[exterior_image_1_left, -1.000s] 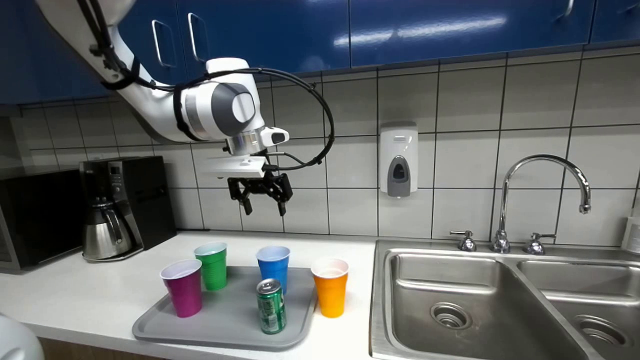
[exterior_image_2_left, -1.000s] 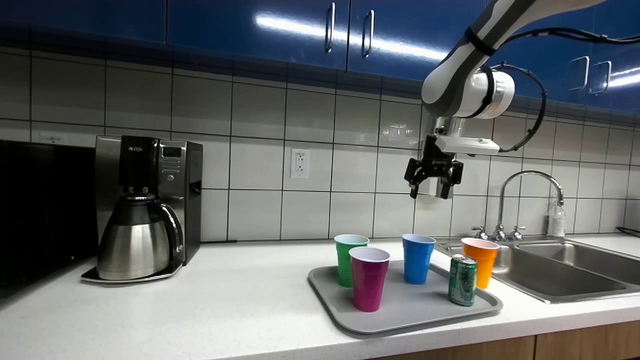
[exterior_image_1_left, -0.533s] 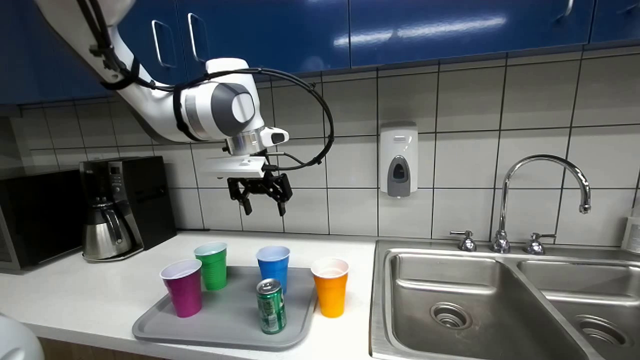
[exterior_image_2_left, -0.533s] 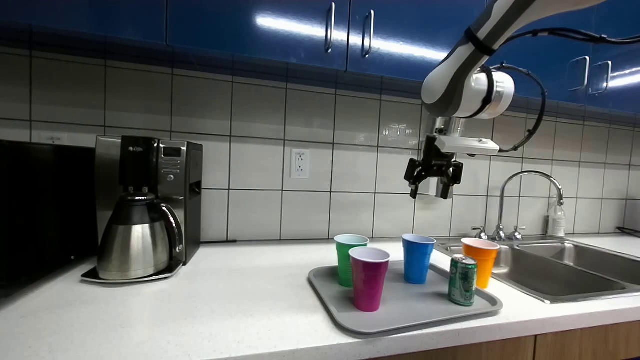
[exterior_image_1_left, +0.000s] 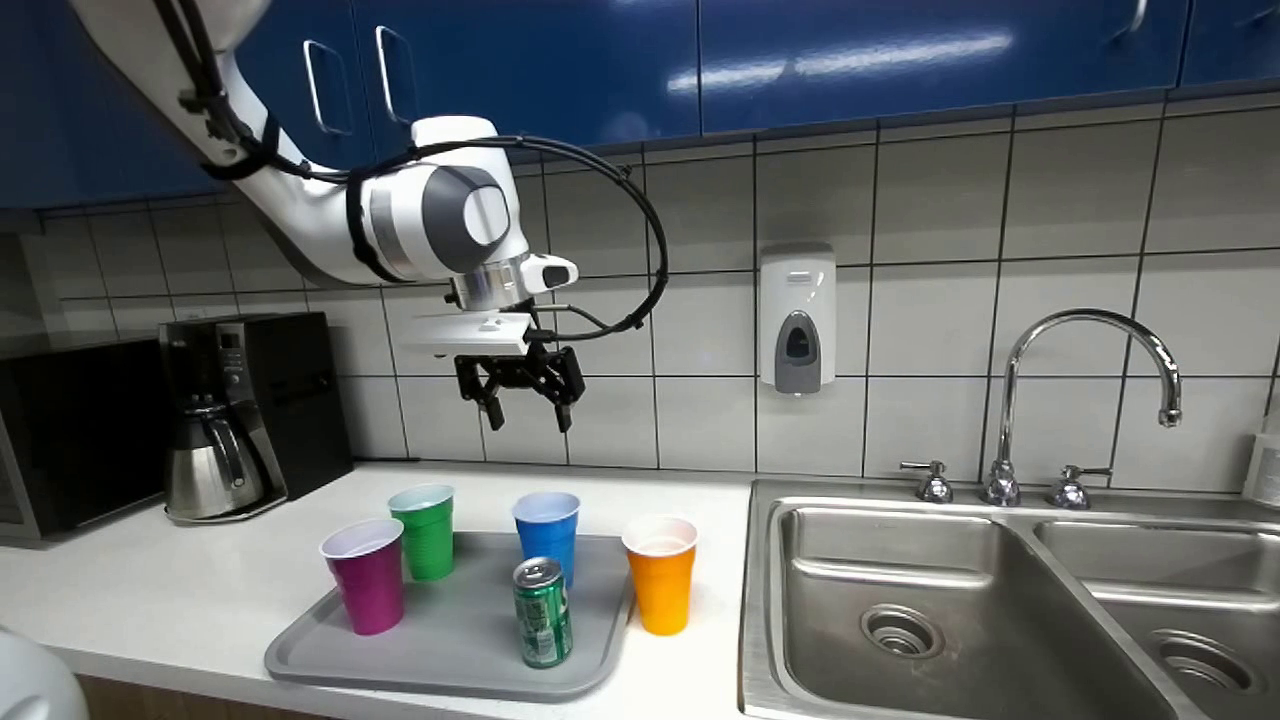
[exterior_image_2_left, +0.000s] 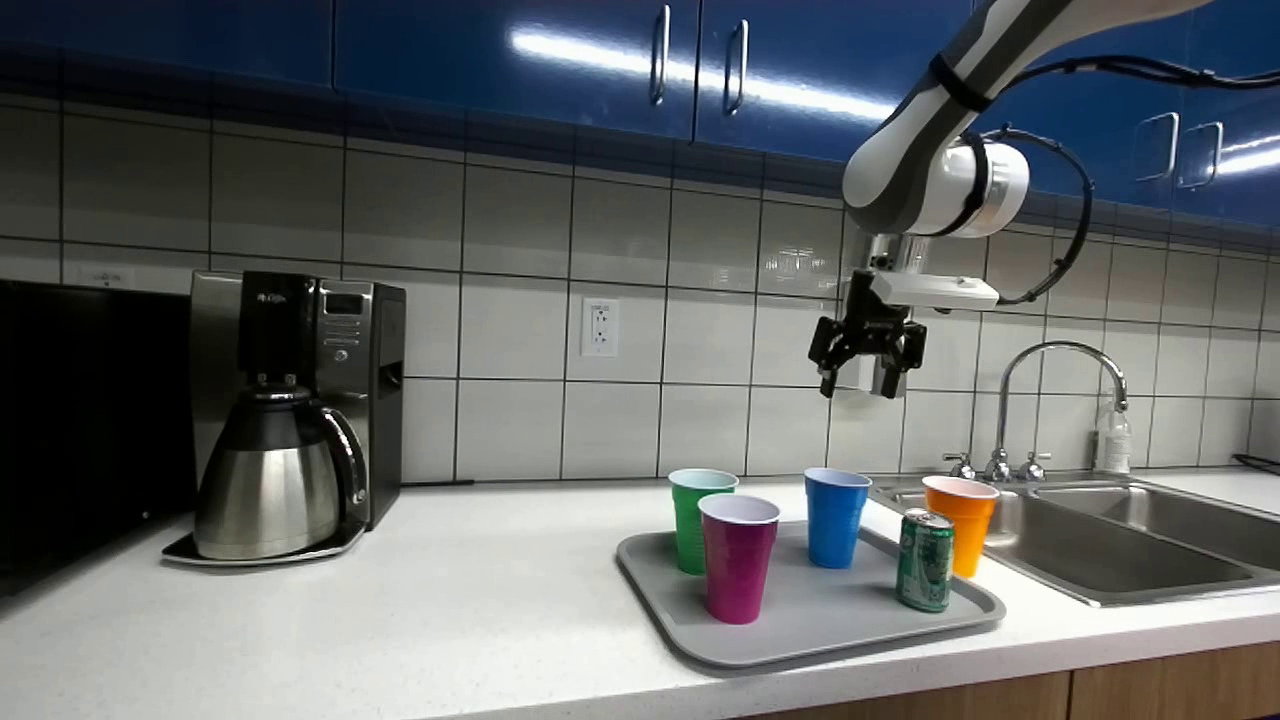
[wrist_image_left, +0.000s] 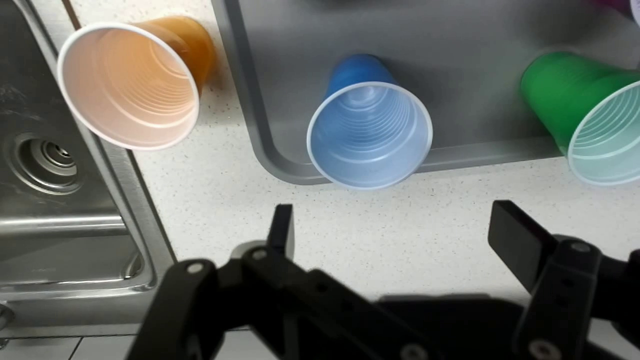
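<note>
My gripper (exterior_image_1_left: 530, 424) hangs above the counter (exterior_image_2_left: 480, 610), well clear of everything below in both exterior views. Its fingers (wrist_image_left: 521, 245) stand wide apart with nothing between them; in the wrist view, speckled counter shows in the gap. The blue cup (wrist_image_left: 370, 135), upright on the gray tray (exterior_image_1_left: 455, 640) near the edge facing the tiled wall (exterior_image_1_left: 705, 325), is, as I read it, nearest the fingers. Also upright on the tray: the green cup (exterior_image_1_left: 428, 540), the purple cup (exterior_image_1_left: 368, 588) and a green can (exterior_image_1_left: 543, 618). The orange cup (exterior_image_1_left: 662, 590) stands just beside the tray, toward the sink (exterior_image_1_left: 760, 590). Stage, in my judgement: positioning from above, ahead of any contact. A grasp of the blue cup would call for centering over it, then a straight descent with one finger either side of its rim.
</note>
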